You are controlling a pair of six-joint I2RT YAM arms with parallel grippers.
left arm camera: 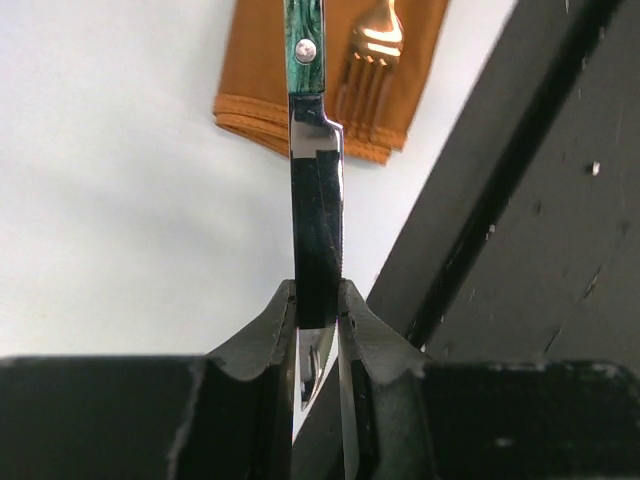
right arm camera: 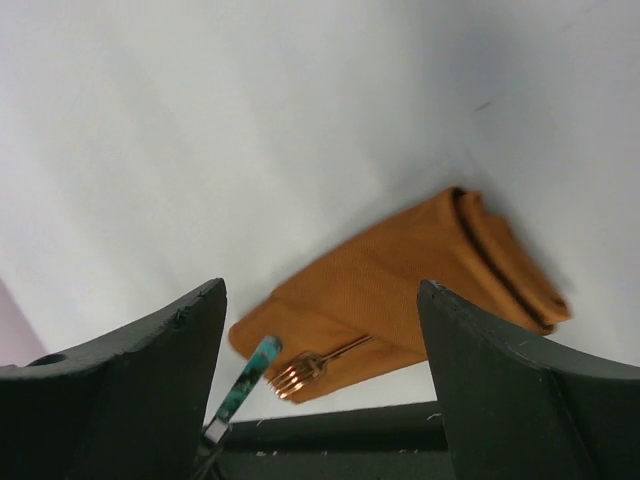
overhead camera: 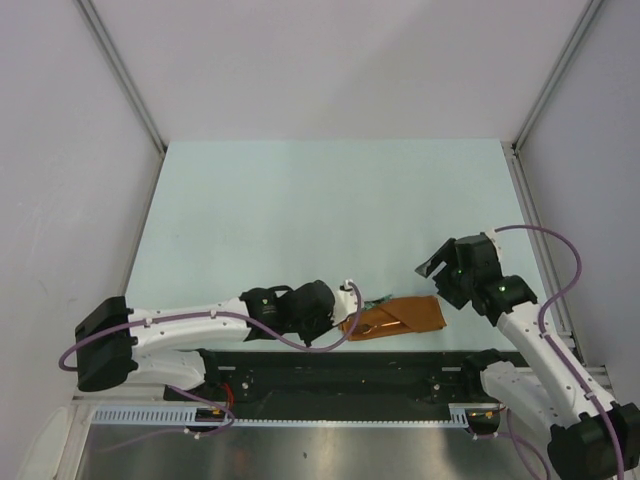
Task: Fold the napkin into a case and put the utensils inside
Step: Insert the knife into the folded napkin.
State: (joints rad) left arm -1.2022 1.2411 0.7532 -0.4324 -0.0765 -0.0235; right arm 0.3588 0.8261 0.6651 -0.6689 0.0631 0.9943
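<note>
The rust-orange case lies as a narrow folded strip at the table's near edge. It also shows in the left wrist view and the right wrist view. A copper fork lies on its left end, tines resting on the cloth. My left gripper is shut on the blade of a knife. The knife's dark teal handle points at the case's left end. In the top view my left gripper is just left of the case. My right gripper hangs open and empty above the case's right end.
A black base rail runs along the near table edge right below the case, and shows in the left wrist view. Pale enclosure walls and metal posts bound the light green table.
</note>
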